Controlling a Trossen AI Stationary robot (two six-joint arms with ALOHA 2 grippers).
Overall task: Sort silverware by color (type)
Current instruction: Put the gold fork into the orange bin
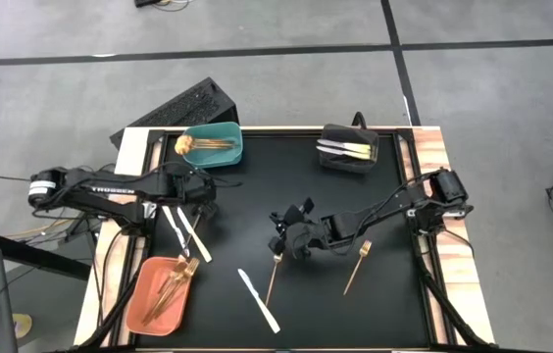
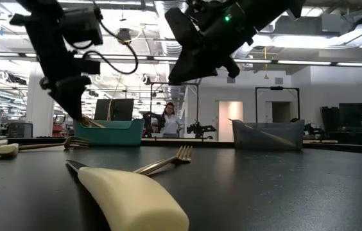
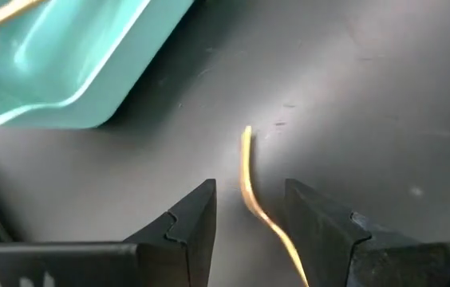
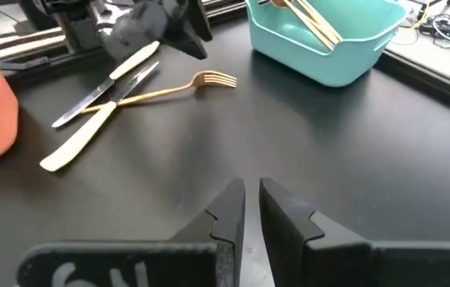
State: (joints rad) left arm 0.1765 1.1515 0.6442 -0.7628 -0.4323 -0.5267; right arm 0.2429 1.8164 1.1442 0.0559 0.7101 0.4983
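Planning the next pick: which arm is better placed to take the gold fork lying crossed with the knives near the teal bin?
Left. Its pincer stands open astride the gold fork beside the teal bin. The right pincer sits mid-table, nearly closed and empty, nearer a different fork.

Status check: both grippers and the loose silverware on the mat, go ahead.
Left gripper open, straddling a gold fork beside the teal bin. Right gripper nearly shut, empty, mid-mat. Two knives cross that fork.

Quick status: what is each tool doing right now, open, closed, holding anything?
Left tool: open around a gold fork's head beside the teal bin; contact cannot be told.
Right tool: nearly closed, empty, mid-table.
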